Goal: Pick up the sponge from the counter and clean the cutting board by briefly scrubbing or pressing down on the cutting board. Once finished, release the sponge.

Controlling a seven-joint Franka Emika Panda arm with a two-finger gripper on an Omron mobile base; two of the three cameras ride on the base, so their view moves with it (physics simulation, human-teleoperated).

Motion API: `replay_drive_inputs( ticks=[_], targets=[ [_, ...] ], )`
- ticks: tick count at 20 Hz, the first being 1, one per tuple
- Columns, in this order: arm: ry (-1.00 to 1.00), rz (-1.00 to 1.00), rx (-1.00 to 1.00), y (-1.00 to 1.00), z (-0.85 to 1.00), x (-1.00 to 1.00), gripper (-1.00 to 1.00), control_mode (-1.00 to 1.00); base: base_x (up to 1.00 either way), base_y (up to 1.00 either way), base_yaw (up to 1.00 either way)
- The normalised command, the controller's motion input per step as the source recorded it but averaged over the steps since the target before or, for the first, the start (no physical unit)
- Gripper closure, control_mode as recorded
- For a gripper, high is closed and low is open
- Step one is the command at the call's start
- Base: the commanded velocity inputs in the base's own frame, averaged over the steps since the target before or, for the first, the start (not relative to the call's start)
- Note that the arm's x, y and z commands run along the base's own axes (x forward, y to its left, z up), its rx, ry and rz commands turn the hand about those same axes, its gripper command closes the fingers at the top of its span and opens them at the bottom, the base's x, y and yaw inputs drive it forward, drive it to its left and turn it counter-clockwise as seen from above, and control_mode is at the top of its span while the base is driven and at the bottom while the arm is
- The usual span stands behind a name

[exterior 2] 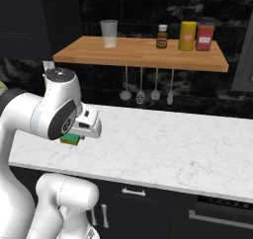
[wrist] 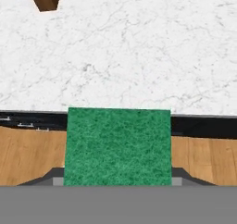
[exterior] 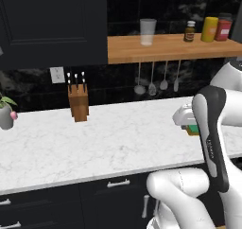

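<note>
Gripper (wrist: 118, 181) clamped on sponge (wrist: 118, 146), green face toward hand camera, dark fingertips (wrist: 53, 177) at both lower corners. Sponge held clear above white marble counter (wrist: 139, 47), seen beneath hand in right base view (exterior 2: 71, 139). Knife block (exterior: 78, 101) standing on counter near back wall. Wooden shelf (exterior 2: 148, 53) above, carrying glass (exterior 2: 109, 33) and jars.

Glossy white rounded arm (exterior: 215, 128) segments (dark grey joint bands) on a white base.

One sponge (wrist: 117, 146), one knife block (exterior: 78, 102), four hanging utensils (exterior 2: 147, 93), one cup (exterior 2: 109, 33)
</note>
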Motion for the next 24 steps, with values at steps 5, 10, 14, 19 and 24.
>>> replay_drive_inputs(
  ticks=[5,10,14,19,24],
  targets=[
    [0.00,0.00,0.00,0.00,0.00,0.00,1.00,1.00,-0.50,0.00,-0.01],
    [0.00,0.00,0.00,0.00,0.00,0.00,1.00,1.00,-0.05,-0.32,-0.02],
    [0.00,0.00,0.00,0.00,0.00,0.00,1.00,1.00,0.06,-0.95,0.00],
    [0.00,0.00,0.00,0.00,0.00,0.00,1.00,1.00,0.05,-1.00,0.00],
    [0.00,0.00,0.00,0.00,0.00,0.00,1.00,1.00,0.04,-1.00,0.01]
  ],
)
